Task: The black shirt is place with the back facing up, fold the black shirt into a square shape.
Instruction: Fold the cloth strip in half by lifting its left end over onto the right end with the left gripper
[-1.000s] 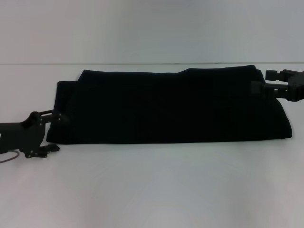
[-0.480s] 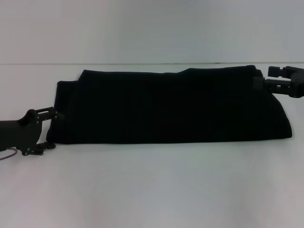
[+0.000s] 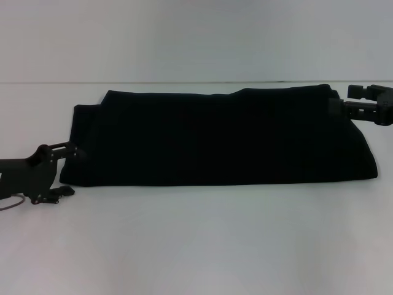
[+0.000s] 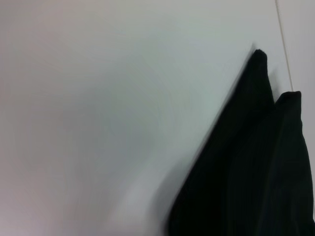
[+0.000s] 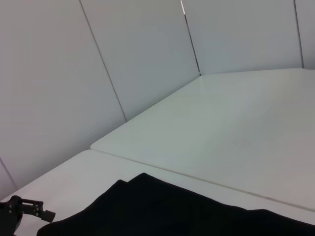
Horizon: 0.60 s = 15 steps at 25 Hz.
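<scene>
The black shirt [image 3: 221,138] lies on the white table as a long folded band running left to right, with no lettering showing. My left gripper [image 3: 69,172] is at the band's near left corner, open, one finger by the left edge and the other lower on the table. My right gripper [image 3: 341,100] is open at the band's far right corner, raised well above the cloth. The left wrist view shows mostly the white table, with the shirt's layered corners at the right. In the right wrist view the shirt [image 5: 172,211] lies below and the left gripper [image 5: 29,209] shows far off.
The white table [image 3: 196,246] runs wide in front of the shirt and ends at a pale wall [image 3: 196,37] behind it. A seam between table panels [image 5: 206,184] runs past the shirt's far side.
The right gripper has barely moved and is still at the shirt's right end. The left gripper drew back to the left, then came forward again to the shirt's corner. The shirt has not moved.
</scene>
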Each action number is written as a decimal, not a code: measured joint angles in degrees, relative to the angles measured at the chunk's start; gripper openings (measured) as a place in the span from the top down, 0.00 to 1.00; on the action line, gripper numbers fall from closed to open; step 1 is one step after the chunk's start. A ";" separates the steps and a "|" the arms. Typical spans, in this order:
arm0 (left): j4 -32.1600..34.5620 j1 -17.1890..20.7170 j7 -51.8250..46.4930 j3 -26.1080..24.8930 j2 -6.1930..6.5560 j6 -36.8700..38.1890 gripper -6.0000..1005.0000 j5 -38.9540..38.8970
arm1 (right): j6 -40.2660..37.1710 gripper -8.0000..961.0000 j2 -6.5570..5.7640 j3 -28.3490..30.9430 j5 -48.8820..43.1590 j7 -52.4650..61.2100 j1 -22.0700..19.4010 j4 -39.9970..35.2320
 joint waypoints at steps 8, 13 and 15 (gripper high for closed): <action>-1.04 -0.15 0.99 -0.08 0.13 -2.34 0.12 -0.58 | -0.11 0.07 0.00 1.16 0.03 0.00 0.00 0.00; -2.85 -1.34 2.62 0.34 0.34 -3.61 0.12 -0.60 | -0.15 0.08 -0.01 1.28 0.03 0.00 0.01 0.00; -3.13 -1.69 3.18 0.41 0.35 -4.40 0.12 -0.61 | -0.17 0.08 0.00 1.29 0.03 0.00 0.01 0.00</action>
